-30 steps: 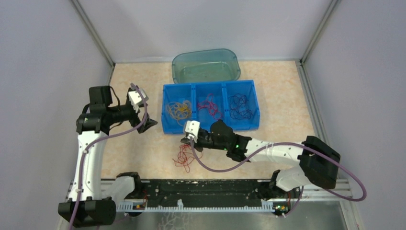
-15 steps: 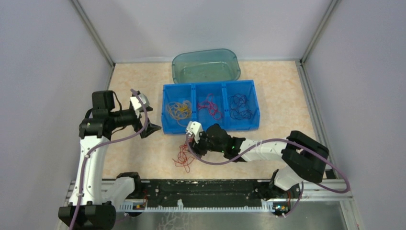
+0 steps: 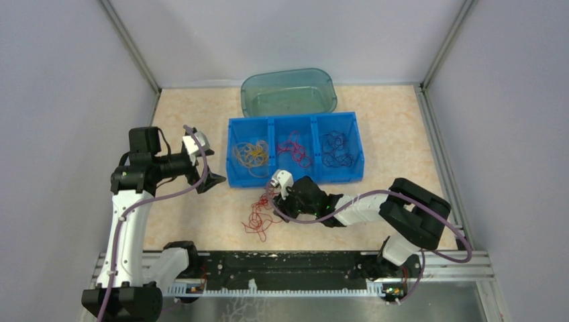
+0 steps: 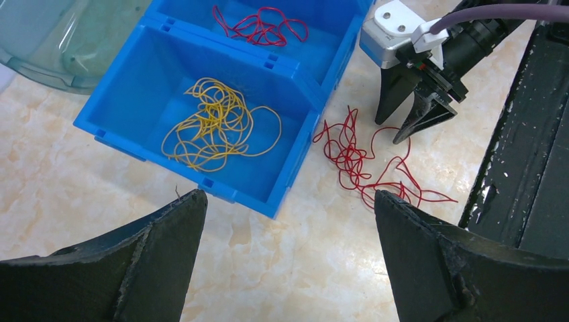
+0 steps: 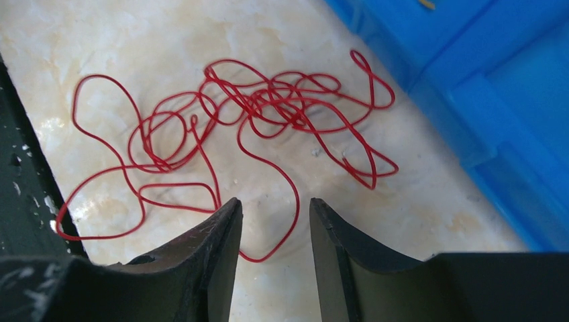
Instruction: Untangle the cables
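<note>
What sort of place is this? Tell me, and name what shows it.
Probably a robotics lab test cell: plain panel walls enclose a table, two arms are bolted to a mounting rail, and a blue bin holds colour-sorted cables.

1. Plain, pale lavender-grey back wall [image 3: 282,33] across the top of the overhead view.
2. Matching left wall [image 3: 54,100] and right wall [image 3: 516,100] down both sides of the frame, closing in toward the back.
3. Silver left post [image 3: 130,43] and right post [image 3: 443,41] along the wall seams, slanting from the upper corners down to the far corners of the desk.
4. Desk [image 3: 188,114] in beige with cream and orange marbling; slightly glossy in the wrist views.
5. Scuffed black strip [image 3: 288,265] along the lower edge, white-flecked; just below it, a white toothed rail [image 3: 268,288] and a grey metal sheet [image 3: 302,310].
6. Even, diffuse light; only faint, soft shadows on the desk.
</note>
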You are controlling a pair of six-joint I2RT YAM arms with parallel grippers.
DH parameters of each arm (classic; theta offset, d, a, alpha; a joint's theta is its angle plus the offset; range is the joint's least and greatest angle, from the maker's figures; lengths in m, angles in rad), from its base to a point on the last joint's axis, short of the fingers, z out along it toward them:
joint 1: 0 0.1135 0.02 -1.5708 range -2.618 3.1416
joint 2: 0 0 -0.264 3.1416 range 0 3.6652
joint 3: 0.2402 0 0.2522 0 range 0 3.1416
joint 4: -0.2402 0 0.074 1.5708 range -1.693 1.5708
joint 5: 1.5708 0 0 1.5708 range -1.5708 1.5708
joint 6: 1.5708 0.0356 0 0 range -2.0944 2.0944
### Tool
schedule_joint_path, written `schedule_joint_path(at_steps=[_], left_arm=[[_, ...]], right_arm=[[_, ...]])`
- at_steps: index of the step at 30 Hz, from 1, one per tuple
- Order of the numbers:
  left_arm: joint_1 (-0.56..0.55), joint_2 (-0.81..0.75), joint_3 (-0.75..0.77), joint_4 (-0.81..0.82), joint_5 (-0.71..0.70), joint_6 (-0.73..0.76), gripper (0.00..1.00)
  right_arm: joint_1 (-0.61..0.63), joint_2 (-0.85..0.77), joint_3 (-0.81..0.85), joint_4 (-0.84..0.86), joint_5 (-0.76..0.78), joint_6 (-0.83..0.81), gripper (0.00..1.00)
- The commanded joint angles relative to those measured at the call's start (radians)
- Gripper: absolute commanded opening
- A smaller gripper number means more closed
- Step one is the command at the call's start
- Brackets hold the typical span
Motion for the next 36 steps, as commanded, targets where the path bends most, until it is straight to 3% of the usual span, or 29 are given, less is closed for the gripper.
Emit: schedule_joint_path(at_steps=[1,5,10,11,18,25,36], left_arm=[[-0.005,0.001,0.03,0.0,0.029,0.036,1.0],[-0.004,0.007,0.041,0.0,0.035,0.034,1.0],[-0.006,0.006,0.05,0.0,0.04,0.031,1.0],[-0.006,0.007,0.049,-0.002,0.044,0.03,1.0],[-0.021,0.002,0.023,-0.024,0.125,0.027,1.0],[-0.1,-0.035,-0.039,-0.015,0.157,0.0,1.0],[-0.327,-0.045,-0.068,0.032,0.007,-0.025,1.0]], right_arm=[[-0.017,0.026,-0.019,0.126,-0.057,0.055,0.4],[-0.017,0.039,-0.031,0.169,-0.083,0.07,0.3],[-0.017,0.0,-0.055,0.218,-0.099,0.084,0.02],[-0.019,-0.023,-0.055,0.216,-0.101,0.086,0.0],[-0.021,-0.221,0.002,0.171,-0.131,0.078,0.0],[-0.02,-0.309,0.098,0.148,-0.155,0.058,0.0],[-0.021,-0.295,0.192,0.16,-0.249,0.07,0.0]])
